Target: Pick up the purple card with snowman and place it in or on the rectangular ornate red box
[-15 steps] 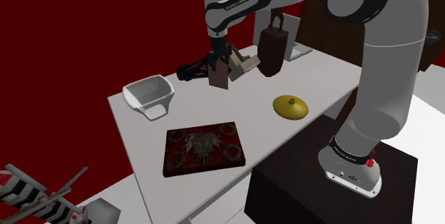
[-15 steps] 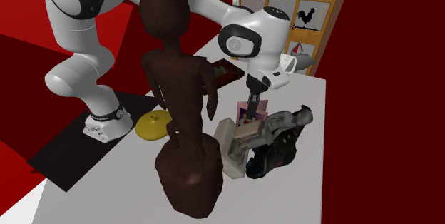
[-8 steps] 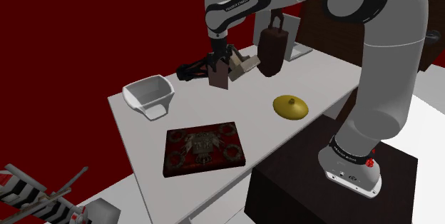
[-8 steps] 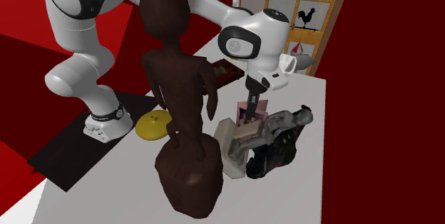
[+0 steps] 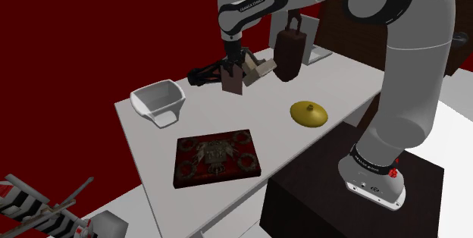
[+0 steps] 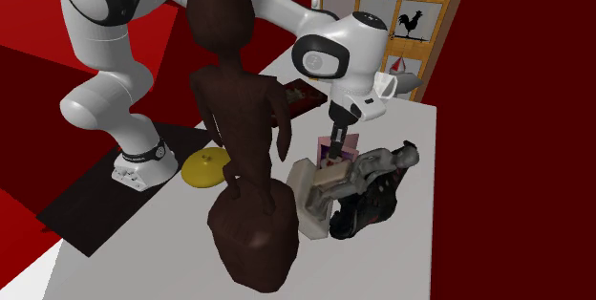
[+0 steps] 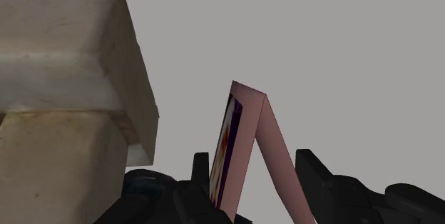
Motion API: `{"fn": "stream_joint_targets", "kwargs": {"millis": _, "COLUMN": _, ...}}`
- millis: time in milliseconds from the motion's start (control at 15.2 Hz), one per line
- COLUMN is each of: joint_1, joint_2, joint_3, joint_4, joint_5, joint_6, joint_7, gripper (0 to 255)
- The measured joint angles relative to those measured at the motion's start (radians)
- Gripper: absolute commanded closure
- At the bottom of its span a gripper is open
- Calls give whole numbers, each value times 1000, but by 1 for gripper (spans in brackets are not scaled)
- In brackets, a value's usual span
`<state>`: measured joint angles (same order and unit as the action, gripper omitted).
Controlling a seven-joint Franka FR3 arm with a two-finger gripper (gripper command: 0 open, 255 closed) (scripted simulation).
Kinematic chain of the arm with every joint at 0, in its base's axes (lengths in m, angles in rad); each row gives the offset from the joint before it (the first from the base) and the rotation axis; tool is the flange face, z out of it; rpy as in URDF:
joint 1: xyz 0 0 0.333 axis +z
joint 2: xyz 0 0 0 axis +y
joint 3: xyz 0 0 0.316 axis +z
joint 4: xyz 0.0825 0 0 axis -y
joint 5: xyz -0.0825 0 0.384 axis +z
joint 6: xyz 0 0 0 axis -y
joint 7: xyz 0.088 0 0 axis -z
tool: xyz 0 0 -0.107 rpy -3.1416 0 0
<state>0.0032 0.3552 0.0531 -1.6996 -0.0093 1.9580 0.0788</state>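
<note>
In the shoulder view nothing has shifted over the last second: the pincer point(image 5: 234, 68) hangs at the far side of the desk point(image 5: 333, 85) with the card point(image 5: 233, 82) directly beneath it, beside a beige block point(image 5: 260, 68). The red box point(image 5: 216, 158) lies well apart, near the front edge, with a white bowl point(image 5: 159, 101) off to the left.

In the second exterior view the wrist sits where it did a second ago. The pincer point(image 6: 334, 145) comes down onto the pink-backed card point(image 6: 350, 143), partly hidden by the beige block and grey statue.

In the wrist view the folded card point(image 7: 239, 144) stands tent-like in the pincer point(image 7: 253, 157), whose two fingers have closed to a narrow gap and press one against each leaf. Whether its lower edge is off the desk cannot be told.

The standstill suggests the grasp is just settled; lifting and carrying to the box are not yet done
</note>
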Motion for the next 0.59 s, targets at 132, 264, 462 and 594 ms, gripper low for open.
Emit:
{"fn": "stream_joint_targets", "kwargs": {"millis": 132, "joint_1": 0, "joint_2": 0, "joint_3": 0, "joint_4": 0, "joint_5": 0, "joint_6": 0, "joint_7": 0, "gripper": 255}}
{"fn": "stream_joint_targets", "kwargs": {"millis": 264, "joint_1": -1, "joint_2": -3, "joint_3": 0, "joint_4": 11, "joint_5": 1, "joint_6": -15, "joint_7": -2, "gripper": 255}}
{"fn": "stream_joint_targets", "kwargs": {"millis": 462, "joint_1": -1, "joint_2": -14, "joint_3": 0, "joint_4": 33, "joint_5": 1, "joint_6": -48, "joint_7": -1, "gripper": 255}}
{"fn": "stream_joint_targets", "kwargs": {"millis": 594, "joint_1": 0, "joint_2": -20, "joint_3": 1, "joint_4": 51, "joint_5": 1, "joint_6": -72, "joint_7": 0, "gripper": 255}}
